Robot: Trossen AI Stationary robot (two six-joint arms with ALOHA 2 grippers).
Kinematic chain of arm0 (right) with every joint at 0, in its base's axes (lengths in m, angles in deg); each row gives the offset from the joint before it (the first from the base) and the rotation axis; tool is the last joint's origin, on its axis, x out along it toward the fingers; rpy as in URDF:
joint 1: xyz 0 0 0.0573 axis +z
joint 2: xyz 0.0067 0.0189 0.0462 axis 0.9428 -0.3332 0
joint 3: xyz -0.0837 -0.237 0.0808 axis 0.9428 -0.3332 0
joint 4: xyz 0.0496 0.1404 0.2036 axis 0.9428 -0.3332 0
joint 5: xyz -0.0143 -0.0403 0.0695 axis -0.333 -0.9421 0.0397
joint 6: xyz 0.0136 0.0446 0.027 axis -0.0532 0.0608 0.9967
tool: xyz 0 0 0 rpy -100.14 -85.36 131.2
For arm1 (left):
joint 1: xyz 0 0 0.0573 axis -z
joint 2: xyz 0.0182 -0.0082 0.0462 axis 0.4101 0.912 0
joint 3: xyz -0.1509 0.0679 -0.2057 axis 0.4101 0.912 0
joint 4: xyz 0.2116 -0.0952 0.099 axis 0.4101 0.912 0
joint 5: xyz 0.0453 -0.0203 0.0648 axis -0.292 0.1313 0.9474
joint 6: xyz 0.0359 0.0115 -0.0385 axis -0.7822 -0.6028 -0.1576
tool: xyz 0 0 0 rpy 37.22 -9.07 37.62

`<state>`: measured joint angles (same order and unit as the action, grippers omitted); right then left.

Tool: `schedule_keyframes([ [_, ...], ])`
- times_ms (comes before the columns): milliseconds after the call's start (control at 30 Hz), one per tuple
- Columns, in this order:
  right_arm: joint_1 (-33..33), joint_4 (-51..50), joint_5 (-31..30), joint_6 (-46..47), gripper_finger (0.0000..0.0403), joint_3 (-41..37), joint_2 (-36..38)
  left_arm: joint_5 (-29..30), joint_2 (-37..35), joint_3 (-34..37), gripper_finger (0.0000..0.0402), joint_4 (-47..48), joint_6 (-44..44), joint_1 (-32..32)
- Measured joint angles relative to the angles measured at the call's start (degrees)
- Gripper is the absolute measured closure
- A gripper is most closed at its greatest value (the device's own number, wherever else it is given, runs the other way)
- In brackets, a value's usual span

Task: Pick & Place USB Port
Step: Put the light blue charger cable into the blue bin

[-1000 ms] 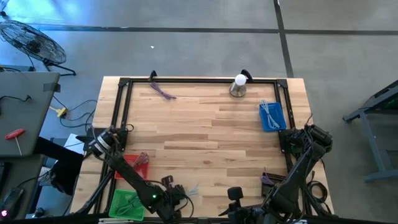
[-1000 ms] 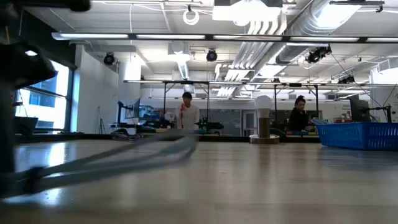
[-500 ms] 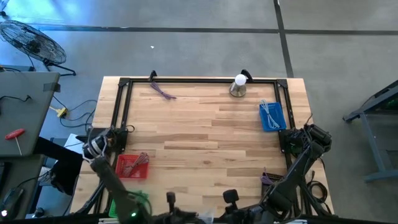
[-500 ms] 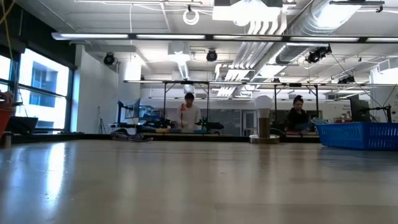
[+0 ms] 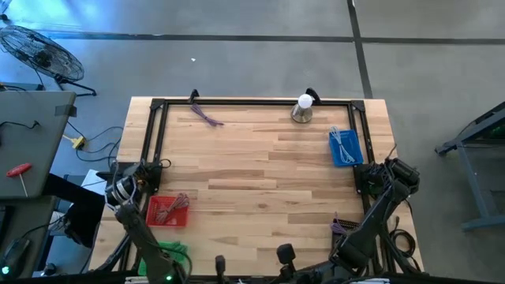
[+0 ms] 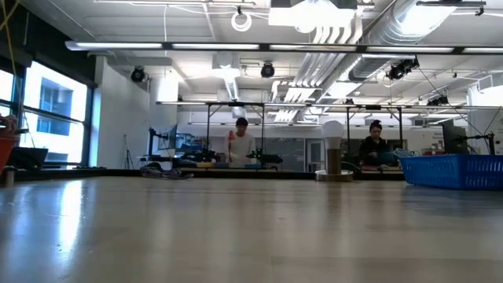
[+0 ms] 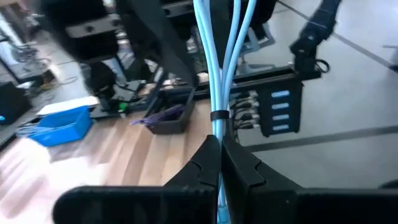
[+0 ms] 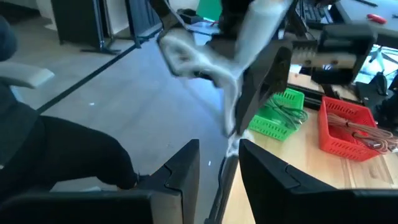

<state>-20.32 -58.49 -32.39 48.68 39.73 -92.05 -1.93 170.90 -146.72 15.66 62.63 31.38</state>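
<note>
A bundle of light blue cable, bound by a black tie, sticks out from between the fingers of my left gripper, which is shut on it. In the high view this gripper is at the table's near edge, raised off the wood. My right gripper faces it from close by, also at the near edge. It is open, and the blurred cable runs down into the gap between its fingers. I cannot tell whether they touch it. My left gripper pinches the cable bundle between its two shut fingers, just short of the black tie. The strands run on past the fingertips and spread apart beyond the tie. The bundle is lifted clear of the table.
A green basket and a red basket stand near left. A dark tray of purple cables is near right, a blue bin far right. A purple cable and a lamp lie at the far edge.
My left gripper has risen from the wood beside the green basket and tipped up from pointing down toward level, drawing back to the near edge. The blue cable, which lay on the table in front of the low camera, has been lifted clear.
</note>
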Motion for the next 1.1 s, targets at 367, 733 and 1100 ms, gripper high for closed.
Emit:
schedule_keyframes([
  [367,-1.7,0.9,1.3,-0.2,0.0254,0.0,-1.7,-4.8,0.6,0.0,0.0401,-3.6,-2.8,-1.6],
  [733,-1.9,2.6,2.4,-0.6,0.0246,0.0,-1.7,-7.2,0.6,0.0,0.0401,-2.7,-2.6,-2.9],
  [1100,-0.6,4.5,8.5,-1.1,0.0242,0.0,-1.7,-7.1,0.6,0.0,0.0401,0.0,-1.1,-2.7],
])
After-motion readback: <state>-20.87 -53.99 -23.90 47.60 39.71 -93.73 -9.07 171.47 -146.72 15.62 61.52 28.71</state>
